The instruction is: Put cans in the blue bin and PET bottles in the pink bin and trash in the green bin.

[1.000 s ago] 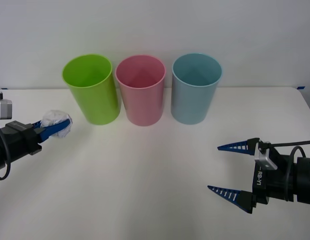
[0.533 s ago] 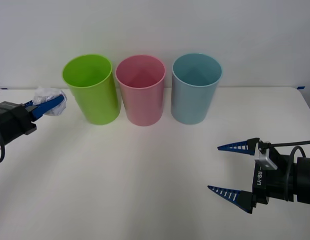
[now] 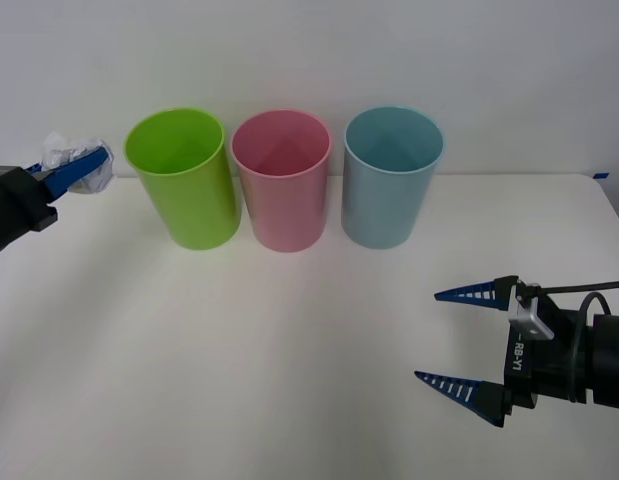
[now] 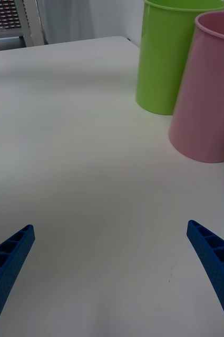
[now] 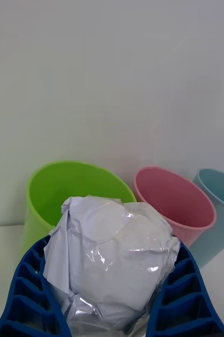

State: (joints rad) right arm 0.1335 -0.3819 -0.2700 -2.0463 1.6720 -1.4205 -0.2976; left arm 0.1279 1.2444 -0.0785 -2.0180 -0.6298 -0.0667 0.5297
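Nearest, by the table's front right corner, the right claw (image 3: 467, 340) waits with its fingers spread wide and nothing between them. Toward the back left, the left claw (image 3: 77, 168) grasps the trash (image 3: 73, 157) and has lifted it over the last second from about mid-bin height to rim level, just beside the green bin (image 3: 183, 180). Judging by this, the drop comes next, with the pink bin (image 3: 281, 182) and blue bin (image 3: 391, 178) beyond.

Whitish crinkly trash (image 3: 74, 160) up in air, just left of upright green bin (image 3: 184, 180); pink bin (image 3: 282, 181) mid, blue bin (image 3: 391, 178) right.
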